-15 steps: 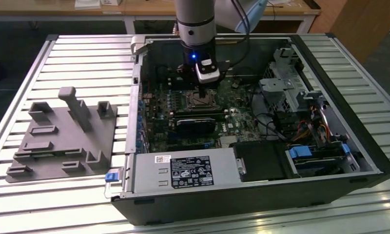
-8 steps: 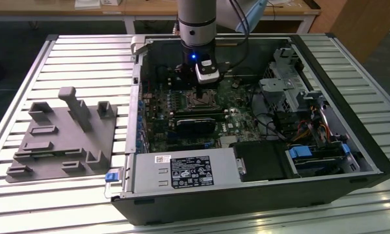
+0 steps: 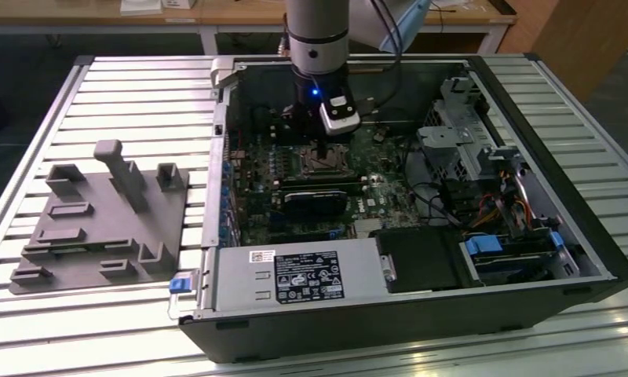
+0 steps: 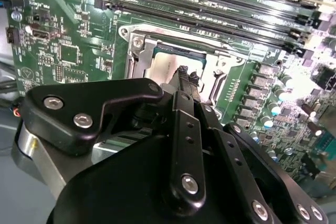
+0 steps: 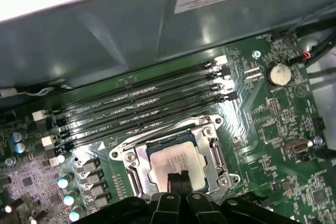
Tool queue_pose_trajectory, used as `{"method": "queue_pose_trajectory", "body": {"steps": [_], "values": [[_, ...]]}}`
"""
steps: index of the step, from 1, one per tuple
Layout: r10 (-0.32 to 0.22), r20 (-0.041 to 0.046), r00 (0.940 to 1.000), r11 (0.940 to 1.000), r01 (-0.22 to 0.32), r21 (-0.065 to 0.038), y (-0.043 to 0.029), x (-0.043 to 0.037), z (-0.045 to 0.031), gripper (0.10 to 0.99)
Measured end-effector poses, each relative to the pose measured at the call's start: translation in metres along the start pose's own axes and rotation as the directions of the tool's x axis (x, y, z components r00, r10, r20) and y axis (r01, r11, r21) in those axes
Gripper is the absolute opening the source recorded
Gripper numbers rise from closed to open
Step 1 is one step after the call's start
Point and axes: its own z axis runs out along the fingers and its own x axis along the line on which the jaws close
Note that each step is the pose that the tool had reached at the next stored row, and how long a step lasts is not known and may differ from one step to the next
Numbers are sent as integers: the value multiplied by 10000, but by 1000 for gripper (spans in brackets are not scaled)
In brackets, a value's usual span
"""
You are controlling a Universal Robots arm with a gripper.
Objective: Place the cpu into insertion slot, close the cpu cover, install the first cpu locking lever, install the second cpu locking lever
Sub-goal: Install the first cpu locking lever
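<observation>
The cpu (image 5: pixel 172 160) lies flat in its socket on the green motherboard, its pale metal top showing through the window of the cpu cover (image 5: pixel 137 157). The silvery cover frame lies down around the chip. My gripper (image 5: pixel 178 178) hangs right over the near edge of the cpu, its two black fingertips pressed together with nothing between them. In the second wrist view the same fingertips (image 4: pixel 184 74) stand just over the cpu (image 4: pixel 164 69) and the cover (image 4: pixel 137 51). From the exterior view the gripper (image 3: pixel 320 149) reaches down into the open case above the socket. I cannot tell how the locking levers stand.
Several black memory slots (image 5: pixel 136 111) run beside the socket, with a coin battery (image 5: pixel 278 73) further off. A black card (image 3: pixel 314 200) sits below the socket, the power supply (image 3: pixel 298 276) at the case front, and drive cages (image 3: pixel 455 133) at the exterior view's right. A grey fixture (image 3: pixel 104 220) lies outside.
</observation>
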Motion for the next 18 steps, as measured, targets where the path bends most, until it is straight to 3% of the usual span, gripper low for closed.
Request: {"method": "queue_pose_trajectory", "body": {"steps": [5, 10, 18], "values": [[-223, 12, 9998, 9997, 223, 22, 19, -58, 13, 106], [-466, 28, 9989, 9989, 465, 70, 22, -67, 9, 106], [-578, 44, 9983, 9983, 578, 98, 23, -81, -129, 106]]}}
